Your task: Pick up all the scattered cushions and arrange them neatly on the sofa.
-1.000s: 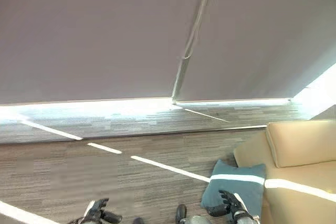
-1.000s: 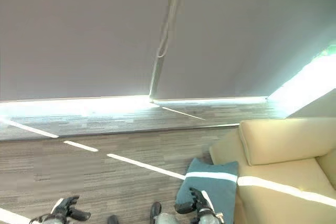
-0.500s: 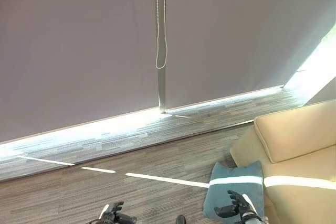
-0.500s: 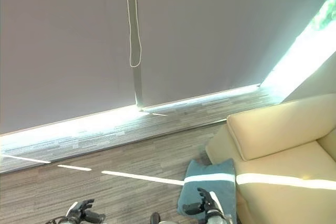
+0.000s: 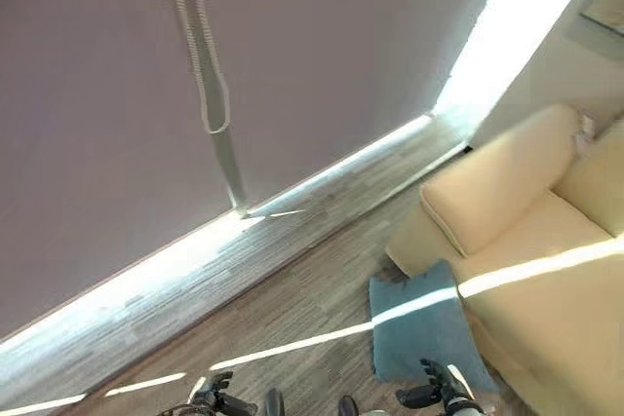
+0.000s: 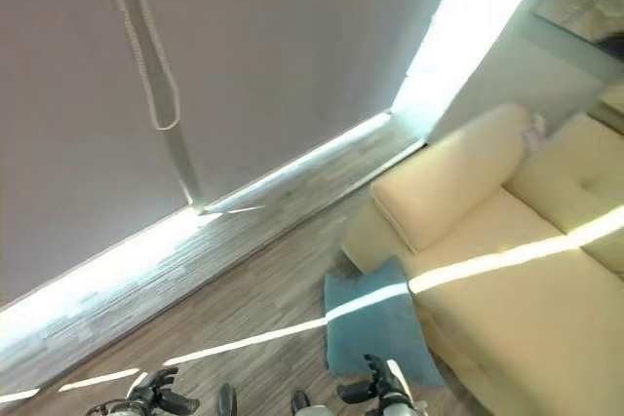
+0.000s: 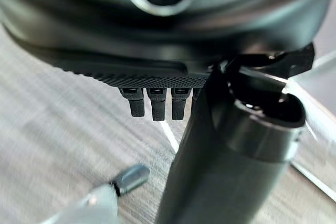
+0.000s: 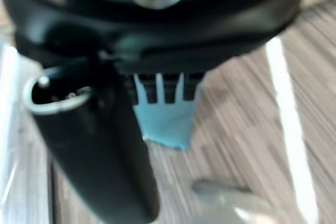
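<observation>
A teal cushion (image 5: 421, 323) lies on the floor against the front of the beige sofa (image 5: 546, 250), crossed by a strip of sunlight. My right hand (image 5: 439, 397) hovers just this side of the cushion, fingers spread and holding nothing; the same cushion (image 8: 167, 121) shows past its fingers (image 8: 164, 88) in the right wrist view. My left hand (image 5: 216, 398) is at the bottom edge, over bare floor, fingers relaxed and empty. In the left wrist view its fingers (image 7: 157, 103) hang straight above the wood-plank floor.
A grey roller blind (image 5: 146, 75) with a looped bead cord (image 5: 210, 94) covers the window ahead. Bright light comes in along its foot and at the far right. Striped grey wood-plank flooring runs between me and the window. The sofa has a padded arm (image 5: 492, 182).
The camera has swung and tilted, so the whole scene has shifted and the sofa now reaches further into view. Both hands stay low at the bottom edge, though the left has moved.
</observation>
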You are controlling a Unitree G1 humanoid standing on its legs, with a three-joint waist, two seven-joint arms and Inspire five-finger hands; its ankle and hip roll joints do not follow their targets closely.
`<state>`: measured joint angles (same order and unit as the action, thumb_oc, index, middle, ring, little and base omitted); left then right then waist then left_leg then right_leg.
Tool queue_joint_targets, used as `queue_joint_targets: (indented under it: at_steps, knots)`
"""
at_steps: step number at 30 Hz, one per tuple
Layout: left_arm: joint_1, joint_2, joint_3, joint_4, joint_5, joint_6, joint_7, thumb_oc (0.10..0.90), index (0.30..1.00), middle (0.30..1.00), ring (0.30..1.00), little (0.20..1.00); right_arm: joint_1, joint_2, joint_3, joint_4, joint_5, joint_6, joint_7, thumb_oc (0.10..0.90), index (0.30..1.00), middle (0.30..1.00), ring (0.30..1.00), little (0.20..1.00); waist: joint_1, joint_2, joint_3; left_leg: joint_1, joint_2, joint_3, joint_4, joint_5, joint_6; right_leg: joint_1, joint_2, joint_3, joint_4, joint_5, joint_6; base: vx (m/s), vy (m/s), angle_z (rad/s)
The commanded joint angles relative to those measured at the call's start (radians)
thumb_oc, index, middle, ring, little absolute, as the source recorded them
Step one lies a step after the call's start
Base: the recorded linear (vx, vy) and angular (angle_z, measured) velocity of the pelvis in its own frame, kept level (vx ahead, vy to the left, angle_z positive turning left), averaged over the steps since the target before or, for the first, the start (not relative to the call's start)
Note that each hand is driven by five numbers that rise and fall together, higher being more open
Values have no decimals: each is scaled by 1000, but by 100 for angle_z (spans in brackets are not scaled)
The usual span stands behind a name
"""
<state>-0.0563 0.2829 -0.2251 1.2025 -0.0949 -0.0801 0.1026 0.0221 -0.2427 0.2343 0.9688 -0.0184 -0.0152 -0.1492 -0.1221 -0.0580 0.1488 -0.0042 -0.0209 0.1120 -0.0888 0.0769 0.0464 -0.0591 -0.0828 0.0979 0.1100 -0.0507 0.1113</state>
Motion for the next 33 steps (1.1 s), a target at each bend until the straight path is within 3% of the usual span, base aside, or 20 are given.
queue_joint_targets:
  at_steps: [1,4,5,7,9,11,14,20,21,23,25,26,27,28,33]
  knots:
    - [14,38,53,-23,7,-21,24,800,900,900,900,900,-69,-58,20,-43,-26,-39,-20,800,900,900,900,900,62,-9,-6,-23,49,-20,72,-103,-63,-33,-11,-205,102,7,51,67,108,-108]
    - [24,39,61,-15,8,-17,19,800,900,900,900,900,-67,-63,17,-30,-33,-40,-23,800,900,900,900,900,75,-13,-15,14,42,34,53,-119,-65,-27,-17,-376,39,2,26,81,55,-85]
    - [29,40,67,-10,9,-14,16,800,900,900,900,900,-73,-67,17,-29,-38,-38,-28,800,900,900,900,900,86,-10,-17,29,50,75,55,-131,-68,-48,-31,-507,26,8,13,80,5,-116]
    - [31,40,71,-5,14,-11,14,800,900,900,900,900,-75,-69,17,-32,-38,-39,-30,800,900,900,900,900,88,-7,-20,40,56,81,59,-152,-71,-50,-36,-544,29,-5,22,125,-17,-74]
    - [37,35,67,2,36,-12,8,800,900,900,900,900,-65,-76,17,-37,-36,-38,-28,800,900,900,900,900,76,-11,-25,62,51,102,78,-187,-70,-11,-15,-512,-28,-18,18,145,-56,-53]
    - [40,25,65,-1,42,-11,6,800,900,900,900,900,-61,-85,9,-45,-31,-36,-31,800,900,900,900,900,67,-23,-27,43,41,117,133,-191,-66,-13,-3,-451,-50,11,8,99,-76,-33]
    - [45,13,59,4,52,-12,-5,800,900,900,900,900,-41,-93,-6,-67,-13,-40,-31,800,900,900,900,900,53,-25,-35,39,70,145,242,-223,-86,22,15,-425,-76,2,-10,145,-90,-29]
    - [45,13,59,4,52,-12,-5,800,900,900,900,900,-41,-93,-6,-67,-13,-40,-31,800,900,900,900,900,54,-25,-35,39,70,145,242,-224,-86,22,16,-425,-76,2,-10,50,-15,-21]
    - [26,-11,40,-25,11,-14,5,800,900,900,900,900,-37,-112,-10,-83,5,-42,-42,800,900,900,900,900,85,-40,-2,-109,89,48,450,-179,-103,99,31,-320,-113,-19,-33,353,-27,14]
    - [22,-15,32,-30,7,-16,6,800,900,900,900,900,-33,-113,-16,-80,6,-42,-45,800,900,900,900,900,89,-41,-8,-130,87,24,376,-178,-100,109,33,-297,-120,-24,-26,263,24,-58]
    - [14,-19,22,-28,0,-21,9,800,900,900,900,900,-35,-114,-13,-69,5,-41,-51,800,900,900,900,900,109,-24,-2,-156,71,-69,250,-105,-118,132,55,-253,-124,-38,-26,143,81,-150]
    - [14,-19,22,-28,0,-21,9,800,900,900,900,900,-36,-114,-14,-69,5,-41,-51,800,900,900,900,900,108,-25,-4,-157,71,-70,246,-101,-118,129,55,-255,-124,-37,-26,136,66,-72]
    - [9,-23,17,-29,-9,-22,10,800,900,900,900,900,-39,-116,-13,-67,5,-42,-53,800,900,900,900,900,119,-18,2,-172,62,-130,207,-76,-126,145,64,-231,-125,-46,-28,185,106,-89]
    - [-2,-23,11,-30,-36,-27,18,800,900,900,900,900,-60,-121,-7,-48,4,-40,-60,800,900,900,900,900,139,-9,17,-217,21,-290,180,-45,-142,154,81,-155,-114,-62,-33,184,107,-58]
    - [-3,-24,11,-30,-36,-27,18,800,900,900,900,900,-61,-121,-7,-47,4,-40,-60,800,900,900,900,900,138,-8,16,-218,21,-292,178,-43,-142,152,81,-156,-114,-61,-33,95,107,-92]
